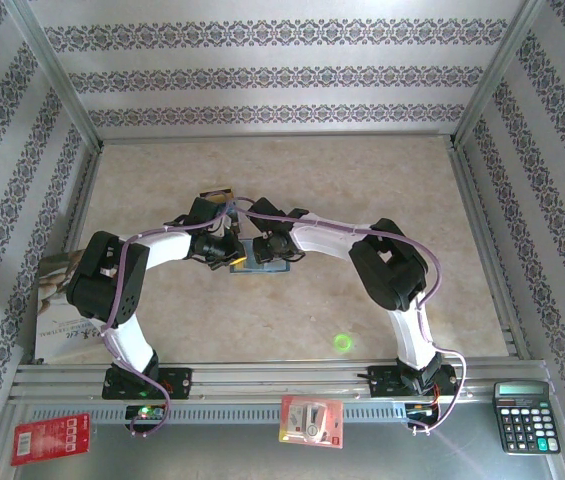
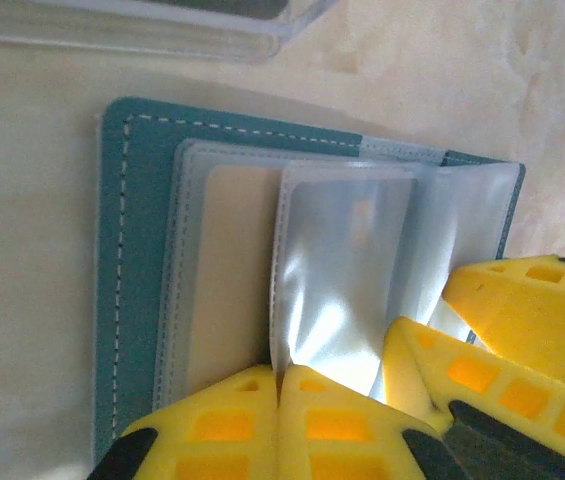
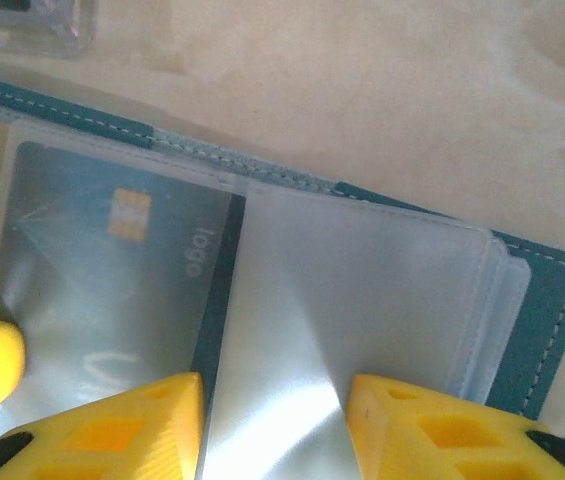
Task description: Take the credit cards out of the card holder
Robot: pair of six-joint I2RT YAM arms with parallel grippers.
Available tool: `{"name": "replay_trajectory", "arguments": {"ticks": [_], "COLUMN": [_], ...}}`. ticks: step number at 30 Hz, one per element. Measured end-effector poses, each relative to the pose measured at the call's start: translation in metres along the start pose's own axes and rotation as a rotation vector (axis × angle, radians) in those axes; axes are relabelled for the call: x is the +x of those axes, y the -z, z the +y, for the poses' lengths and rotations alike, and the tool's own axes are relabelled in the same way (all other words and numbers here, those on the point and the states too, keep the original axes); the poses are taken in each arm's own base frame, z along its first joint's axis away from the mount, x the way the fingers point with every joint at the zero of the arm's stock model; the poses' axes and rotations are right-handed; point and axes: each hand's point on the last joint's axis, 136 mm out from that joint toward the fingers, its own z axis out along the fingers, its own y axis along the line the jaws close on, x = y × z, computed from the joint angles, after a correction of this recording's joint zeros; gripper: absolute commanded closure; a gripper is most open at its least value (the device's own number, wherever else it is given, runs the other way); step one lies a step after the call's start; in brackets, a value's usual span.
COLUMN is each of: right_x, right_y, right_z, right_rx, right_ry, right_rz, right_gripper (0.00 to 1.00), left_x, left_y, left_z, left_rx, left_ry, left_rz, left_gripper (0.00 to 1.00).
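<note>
Right, both arms fold in from their bases, elbows bowed outward and wrists dipped nose to nose over the card holder (image 1: 259, 264), which lies open and flat at mid-table. The left gripper (image 1: 226, 250) comes in from its side tilted down, and the wrist view shows its yellow fingers (image 2: 232, 420) pressed together, nipping the near edge of a clear sleeve (image 2: 347, 260) so that the page lifts and bows off the teal cover (image 2: 132, 280). The right gripper (image 1: 272, 247) faces it, almost touching. Its fingers (image 3: 162, 420) stand apart, straddling a shiny sleeve page without closing on it. Beside that page, a blue card (image 3: 112, 270) with a gold chip sits tucked in its pocket, inside the holder. A clear plastic box (image 2: 162, 30) rests on the table just beyond the holder's far edge.
</note>
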Motion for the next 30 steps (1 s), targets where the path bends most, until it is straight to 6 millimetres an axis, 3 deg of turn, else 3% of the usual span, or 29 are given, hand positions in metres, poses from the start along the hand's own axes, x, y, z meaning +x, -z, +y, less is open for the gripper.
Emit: {"name": "replay_trajectory", "arguments": {"ticks": [14, 17, 21, 30], "right_x": [0.004, -0.001, -0.013, -0.022], "right_y": [0.04, 0.054, 0.07, 0.084], "right_z": [-0.006, -0.009, -0.02, -0.05], "right_rx": [-0.19, -0.227, -0.254, -0.258], "right_ry": [-0.096, -0.123, -0.17, -0.268], "right_rz": [-0.089, -0.142, -0.214, -0.285], "right_gripper": [0.49, 0.49, 0.48, 0.48], "left_x": [0.002, 0.003, 0.007, 0.0], "left_y": [0.024, 0.025, 0.023, 0.019], "left_z": [0.0, -0.003, -0.017, -0.066], "left_rx": [-0.065, -0.058, -0.008, 0.174], "left_ry": [-0.067, -0.07, -0.052, -0.036], "left_rz": [-0.026, -0.022, -0.011, -0.05], "left_gripper": [0.99, 0.83, 0.69, 0.55]}}
